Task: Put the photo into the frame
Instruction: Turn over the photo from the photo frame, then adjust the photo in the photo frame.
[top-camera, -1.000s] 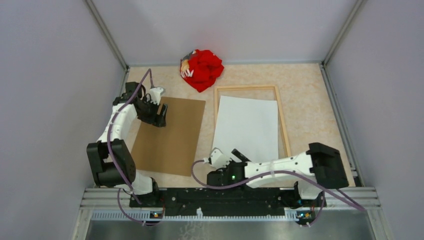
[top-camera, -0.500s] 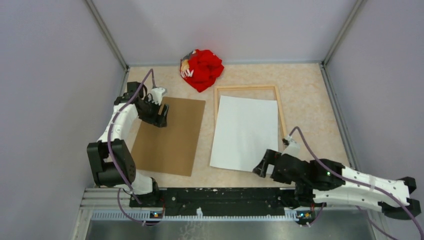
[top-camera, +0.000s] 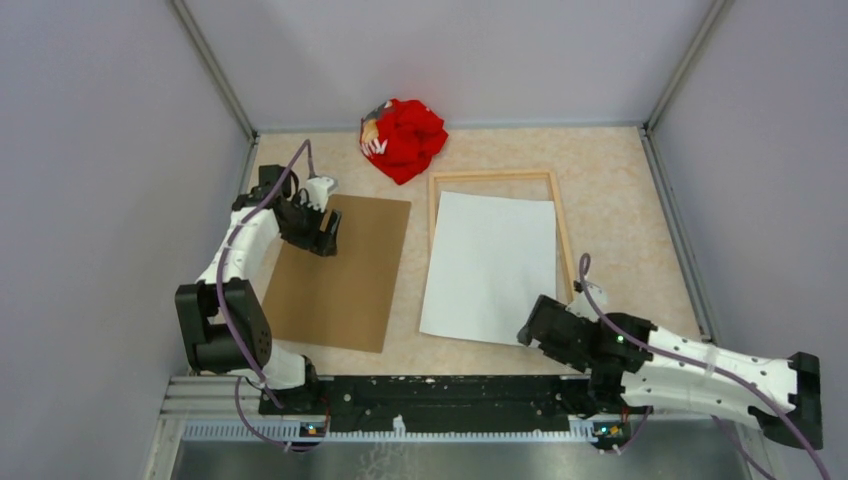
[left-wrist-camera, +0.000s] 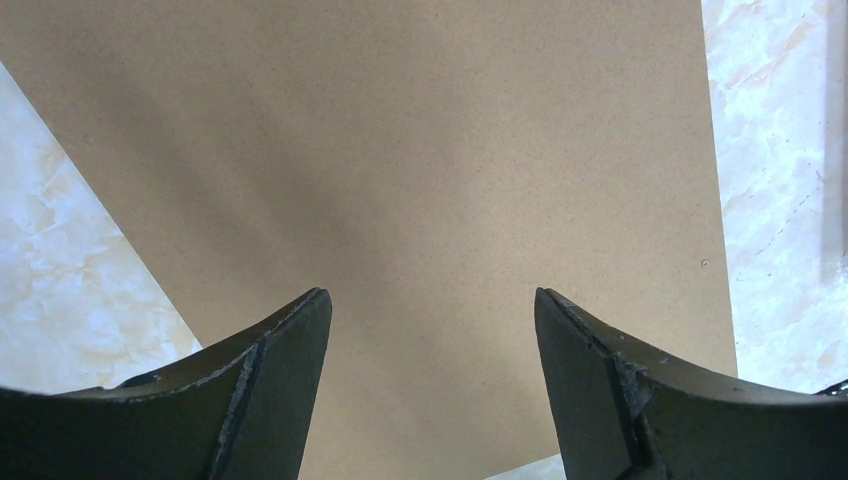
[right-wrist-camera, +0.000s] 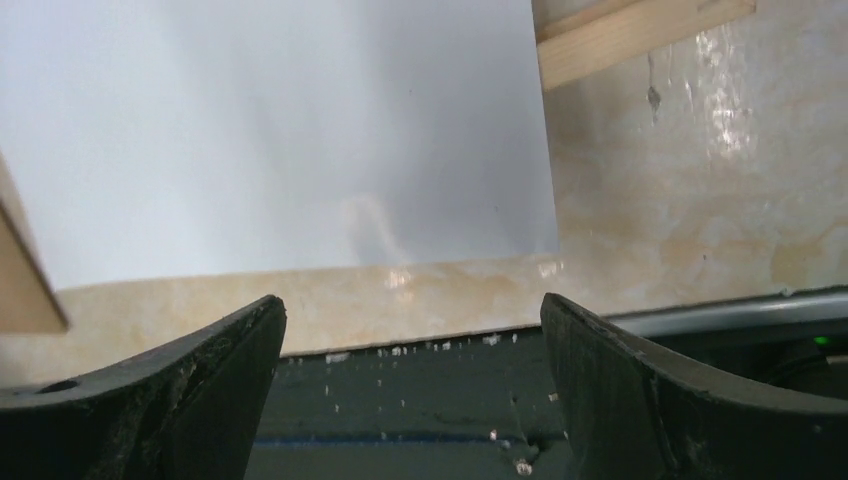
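Seating step: photo (top-camera: 492, 265) lies white side up ahead of the parted right jaws, skewed across the frame (top-camera: 490, 175), likely needing a square nudge inward; left jaws hang parted above backing board (top-camera: 340, 270).

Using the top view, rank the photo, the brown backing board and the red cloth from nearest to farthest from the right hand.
1. The photo, white side up, its near edge just beside the right hand.
2. The brown backing board, off to the left.
3. The red cloth, farthest back, left of centre.
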